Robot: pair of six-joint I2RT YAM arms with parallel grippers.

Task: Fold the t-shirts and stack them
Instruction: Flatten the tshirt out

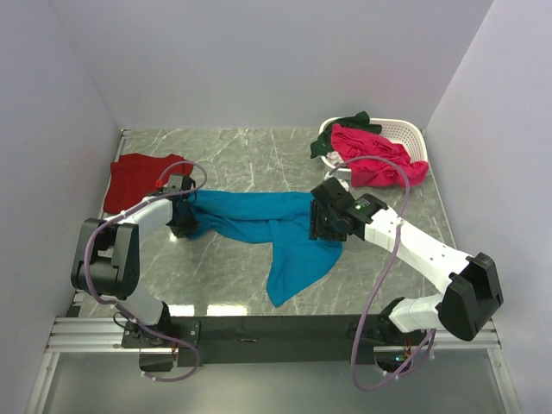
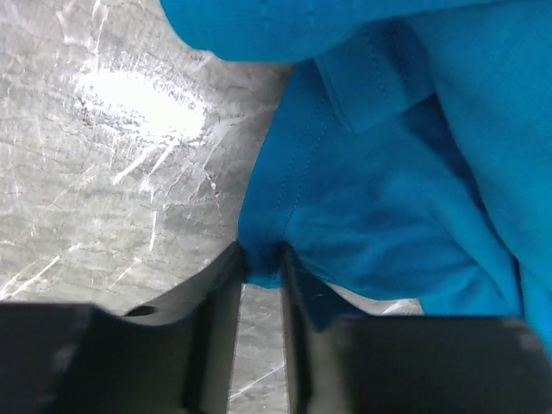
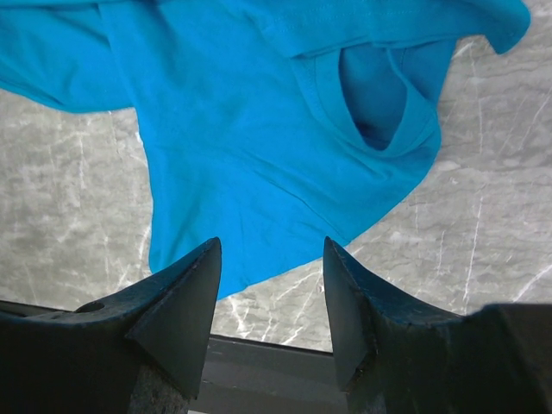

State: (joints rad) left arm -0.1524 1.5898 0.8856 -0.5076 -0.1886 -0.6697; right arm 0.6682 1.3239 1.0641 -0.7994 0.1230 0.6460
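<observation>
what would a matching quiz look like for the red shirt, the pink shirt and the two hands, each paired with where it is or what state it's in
Column one:
1. dark red t-shirt
2. pink t-shirt
3. left hand
4. right hand

Column two:
A. open, above the teal t-shirt
B. draped over the basket rim
C. lying on the table, far left
D. shut on the teal t-shirt's edge

Pairs: 1-C, 2-B, 3-D, 4-A
</observation>
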